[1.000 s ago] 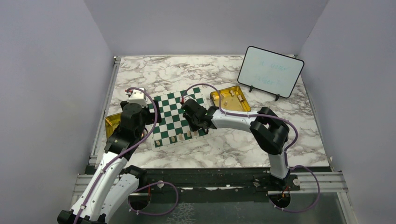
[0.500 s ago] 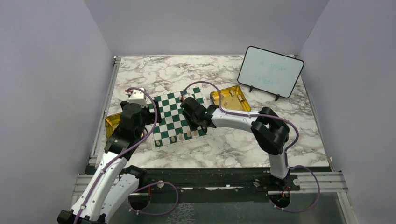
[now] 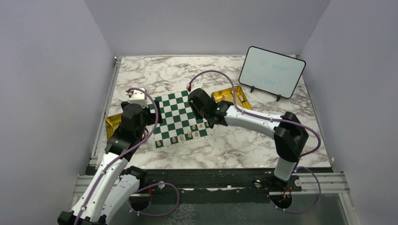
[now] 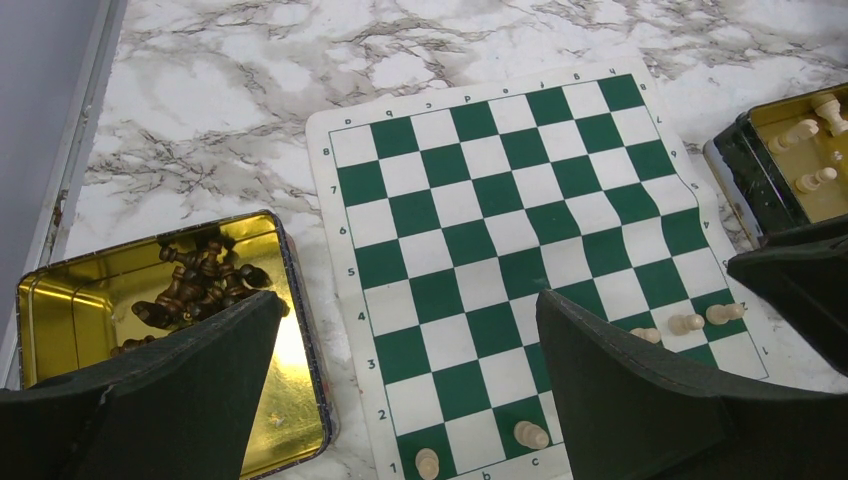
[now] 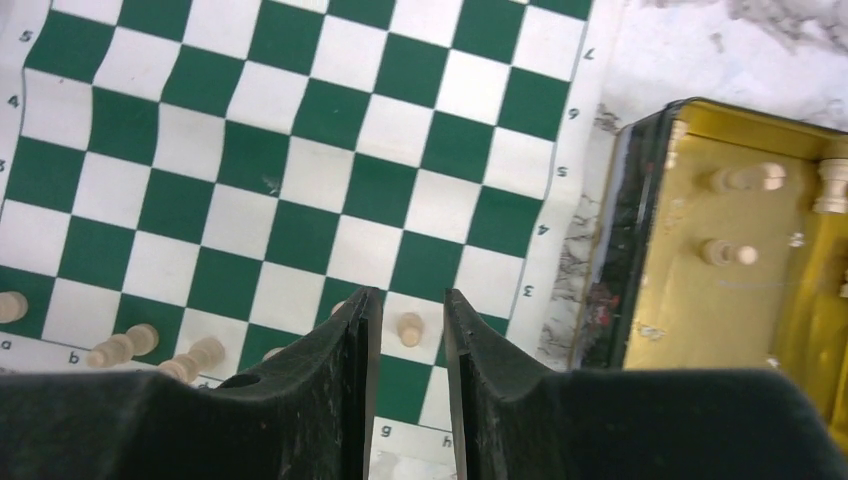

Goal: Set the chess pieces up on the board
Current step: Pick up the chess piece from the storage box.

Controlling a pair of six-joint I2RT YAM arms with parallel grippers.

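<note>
Chess pieces (image 3: 181,137), small and cream, stand in a short row along the near edge of the green-and-white board (image 3: 174,115), which lies on a marble table (image 3: 234,145). Three pawns stand slightly ahead of that row near the board's right edge, one seen on the mat through the slim gap of the right gripper (image 5: 410,295), whose fingers are parted only narrowly and hold nothing. That is the likely trouble: a drop or sideways swing from here would probably clip a pawn and tip it. The mat also ripples at its edges, so a piece set there may wobble, and a finger dragging the mat could shift every piece at once. More cream pieces lie in the gold right tin (image 5: 700,300), just beside the board. The right arm reaches long and low from its base, elbow out to the right, wrist over the board's far right squares. The left arm rises folded at the board's left edge, its left gripper (image 4: 405,305) spread wide and empty above the mat, next to the left tin (image 4: 60,320) of dark pieces (image 4: 195,290). Both wrists share the board, so a careless crossing could knock them together.
</note>
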